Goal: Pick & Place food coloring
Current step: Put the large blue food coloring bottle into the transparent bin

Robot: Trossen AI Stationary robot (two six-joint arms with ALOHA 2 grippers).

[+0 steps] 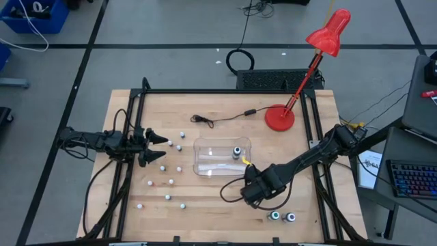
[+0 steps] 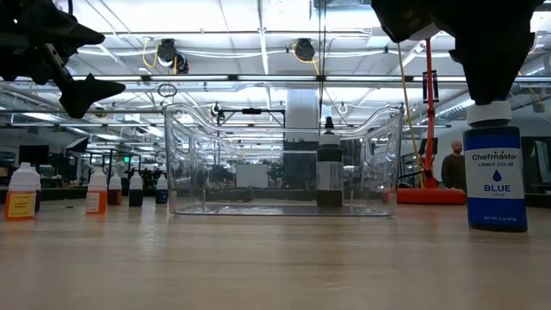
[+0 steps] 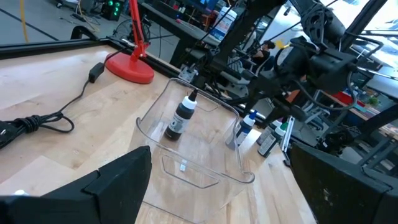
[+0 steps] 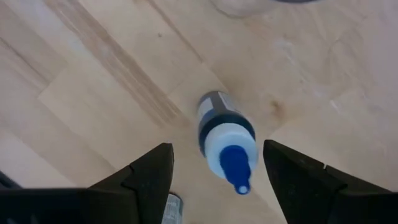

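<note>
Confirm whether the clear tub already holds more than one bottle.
No. Only one dark bottle stands inside the clear tub; the blue bottle stands outside.

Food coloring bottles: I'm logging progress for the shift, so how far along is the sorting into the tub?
Done: one dark bottle stands inside the clear tub. In hand: nothing is gripped yet; the right pincer hangs open over a blue bottle standing on the table. Left: many bottles are scattered on the table's left half, two more near the front edge. The left pincer waits open over the left cluster.
</note>
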